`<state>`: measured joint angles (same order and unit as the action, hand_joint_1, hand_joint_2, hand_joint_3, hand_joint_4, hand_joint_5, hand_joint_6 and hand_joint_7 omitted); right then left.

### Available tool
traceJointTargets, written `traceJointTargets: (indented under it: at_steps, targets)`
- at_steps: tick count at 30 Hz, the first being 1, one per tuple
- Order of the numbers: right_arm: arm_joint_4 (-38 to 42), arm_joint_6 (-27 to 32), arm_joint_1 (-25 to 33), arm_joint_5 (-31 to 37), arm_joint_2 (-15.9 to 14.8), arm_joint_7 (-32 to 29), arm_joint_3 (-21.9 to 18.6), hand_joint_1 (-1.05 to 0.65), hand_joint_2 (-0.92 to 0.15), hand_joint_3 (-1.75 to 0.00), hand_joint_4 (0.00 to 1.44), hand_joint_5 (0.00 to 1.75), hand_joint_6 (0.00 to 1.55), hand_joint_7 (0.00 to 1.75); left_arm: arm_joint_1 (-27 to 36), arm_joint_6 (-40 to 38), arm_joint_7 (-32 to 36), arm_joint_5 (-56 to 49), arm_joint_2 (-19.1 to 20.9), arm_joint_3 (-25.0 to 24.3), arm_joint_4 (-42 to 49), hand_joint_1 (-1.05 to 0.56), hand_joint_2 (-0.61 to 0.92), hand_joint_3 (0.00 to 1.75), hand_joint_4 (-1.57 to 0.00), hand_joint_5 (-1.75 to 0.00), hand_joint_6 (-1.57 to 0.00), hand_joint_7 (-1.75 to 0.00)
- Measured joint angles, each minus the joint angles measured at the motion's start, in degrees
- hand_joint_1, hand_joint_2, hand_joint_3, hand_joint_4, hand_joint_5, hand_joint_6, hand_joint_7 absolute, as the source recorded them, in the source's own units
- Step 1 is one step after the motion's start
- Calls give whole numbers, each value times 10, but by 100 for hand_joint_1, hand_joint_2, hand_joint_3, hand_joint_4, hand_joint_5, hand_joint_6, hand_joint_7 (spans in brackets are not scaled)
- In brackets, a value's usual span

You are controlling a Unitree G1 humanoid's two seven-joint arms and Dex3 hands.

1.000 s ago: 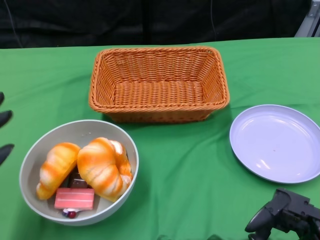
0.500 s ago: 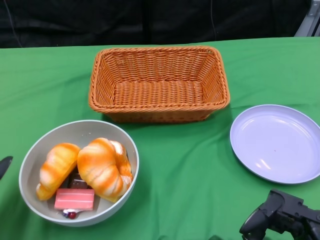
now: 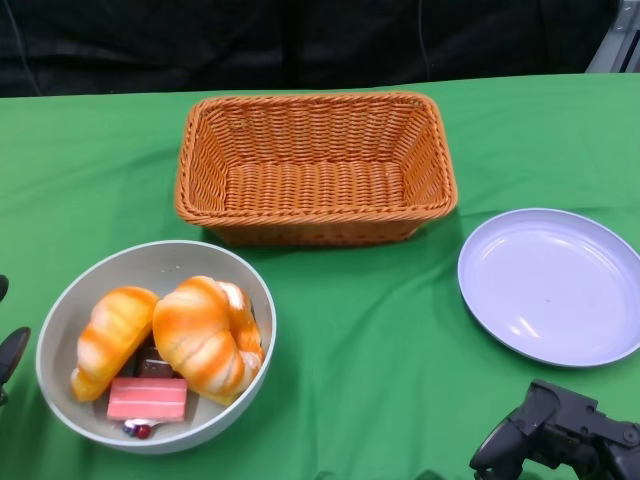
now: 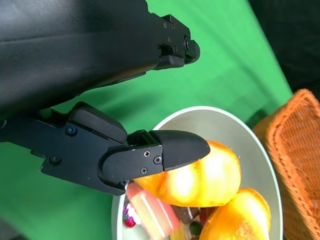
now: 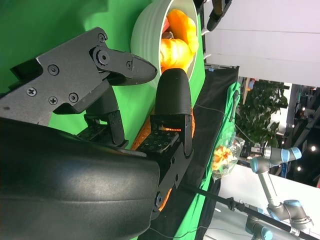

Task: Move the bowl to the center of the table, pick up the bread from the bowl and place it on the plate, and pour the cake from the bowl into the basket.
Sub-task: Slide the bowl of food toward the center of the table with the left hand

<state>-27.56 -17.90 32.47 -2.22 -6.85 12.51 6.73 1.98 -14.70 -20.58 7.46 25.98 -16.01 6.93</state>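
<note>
While the bowl [image 3: 156,345] sat near-left on the desk [image 3: 360,330], both hands held nothing.
Bread [image 3: 207,336] and cake [image 3: 148,398] lay inside it; left hand [image 3: 560,445] had fingers spread wide and right hand was shut.
</note>
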Motion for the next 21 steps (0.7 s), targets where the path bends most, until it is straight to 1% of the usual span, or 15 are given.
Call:
traceJointTargets:
  at_steps: [2,7,10,15,18,21]
  targets:
    - [0,0,-1,0,0,-1,0,-21,-61,-74,72,155,71,119,0,-26,-6,13,1,-2,-15,-91,92,75,0,0,-1,0]
    - [0,0,-1,0,0,-1,1,-22,-62,-74,71,154,71,119,5,-149,-50,98,3,-15,-74,-93,92,75,0,0,0,0]
    - [0,0,-1,0,0,-1,1,-22,-62,-74,71,154,71,119,7,-177,-53,113,7,-17,-86,-93,92,76,0,0,0,0]
    - [1,-1,-3,0,0,-1,1,-20,-62,-73,72,154,71,119,20,-288,-61,184,12,-41,-159,-90,92,73,0,0,0,0]
    - [2,-2,-4,2,0,-2,1,-21,-61,-74,72,153,71,118,33,-332,-66,217,15,-51,-192,-90,92,72,0,0,0,0]
    - [5,-6,-5,6,0,-3,1,-21,-61,-74,72,153,72,118,46,-368,-75,249,17,-51,-223,-90,92,72,0,0,0,0]
